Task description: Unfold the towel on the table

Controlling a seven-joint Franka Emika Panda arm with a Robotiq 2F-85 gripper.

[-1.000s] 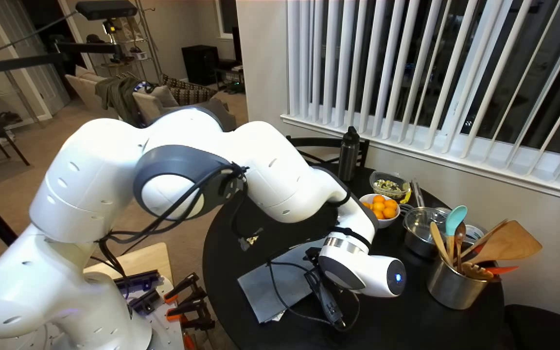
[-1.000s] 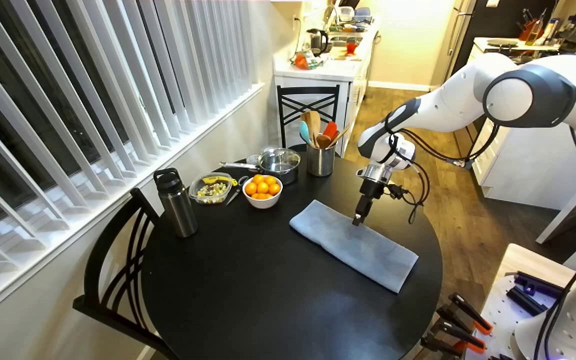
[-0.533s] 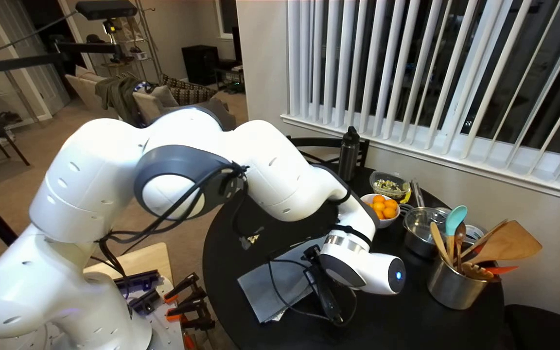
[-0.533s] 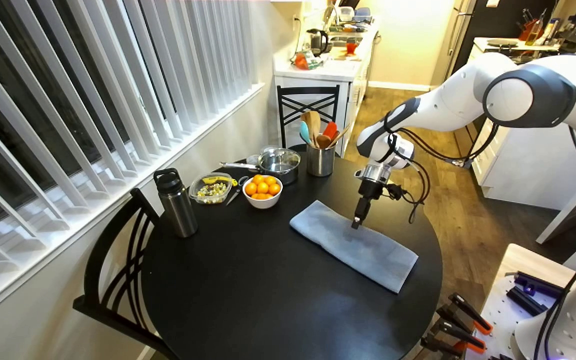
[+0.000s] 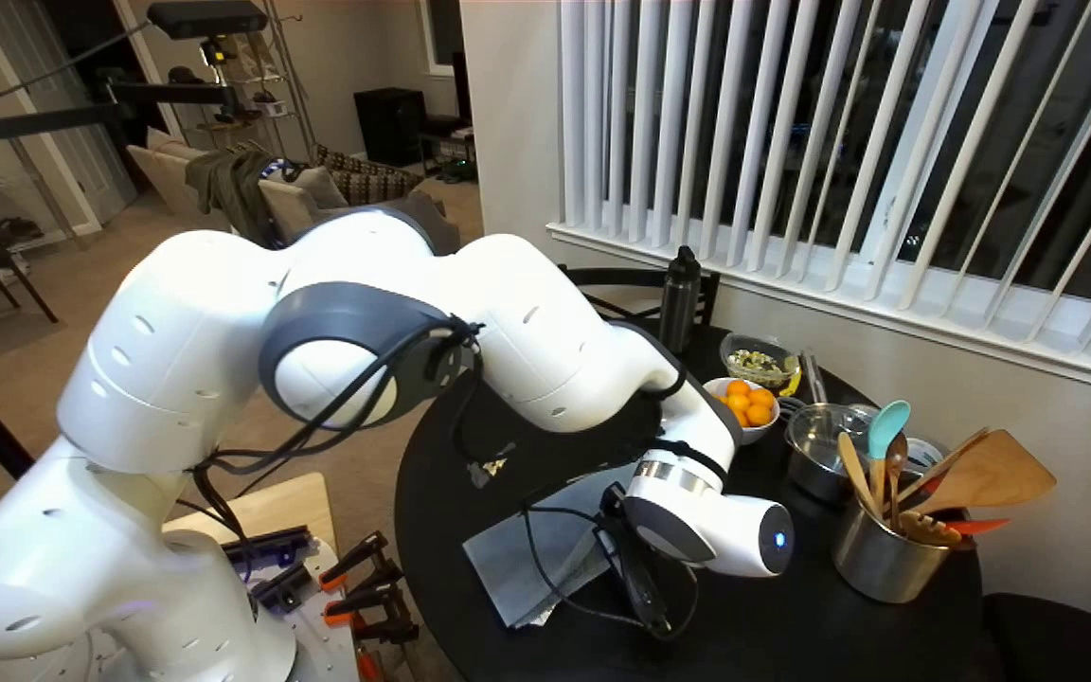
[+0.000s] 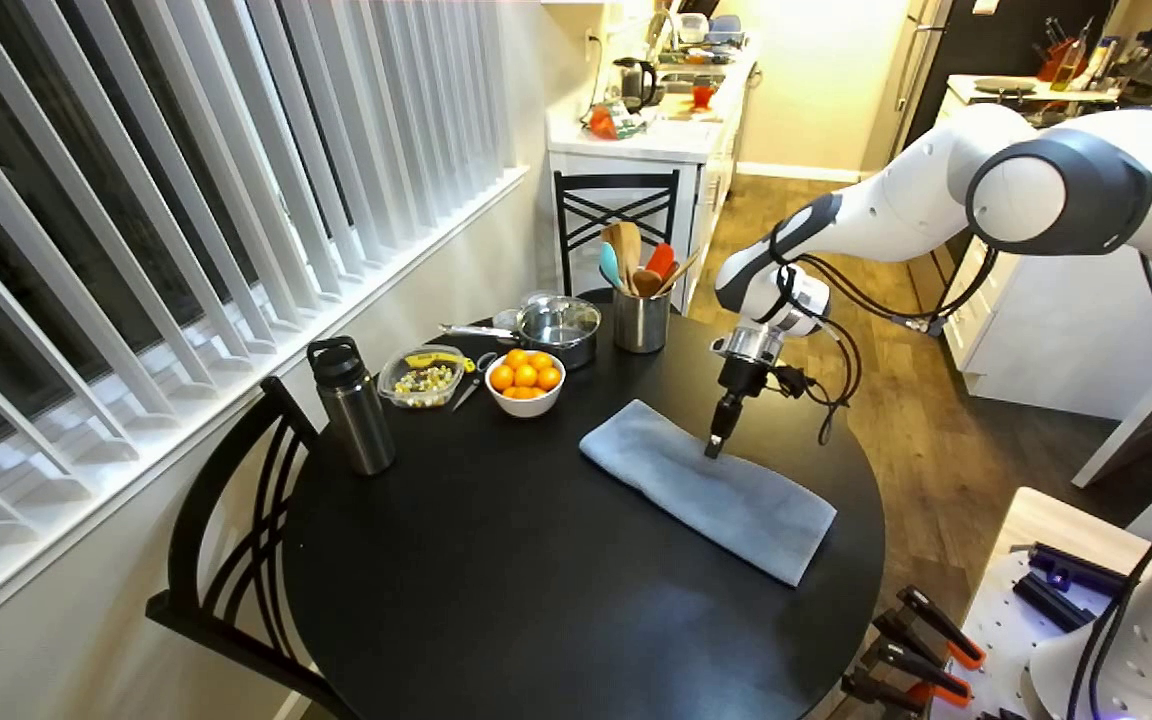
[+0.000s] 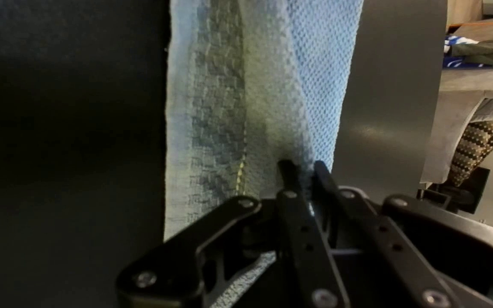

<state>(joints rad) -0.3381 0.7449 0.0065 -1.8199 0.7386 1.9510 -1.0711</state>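
The pale grey-blue towel (image 6: 746,505) lies folded in a long strip near the edge of the black round table (image 6: 496,570); both exterior views show it. Close up in the wrist view, the towel (image 7: 225,107) shows a textured upper layer with a yellow stitch line, and a bright blue layer beneath along one side. My gripper (image 7: 304,166) points down at the upper layer's long edge. Its fingertips are close together with a ridge of cloth pinched between them. In an exterior view the gripper (image 6: 713,450) touches the towel's long side; elsewhere the arm hides its fingers.
On the table stand a white bowl of oranges (image 6: 526,408), a clear food container (image 6: 421,395), a steel bottle (image 6: 361,420), a pan (image 6: 566,345) and a metal utensil pot (image 6: 641,325). A black chair (image 6: 236,560) is pushed against the table by the window.
The jaws have come together on the towel's edge. My arm has barely shifted, with the fingertips at about the same height. The towel lies almost as before, its edge bunched a little at the gripper.
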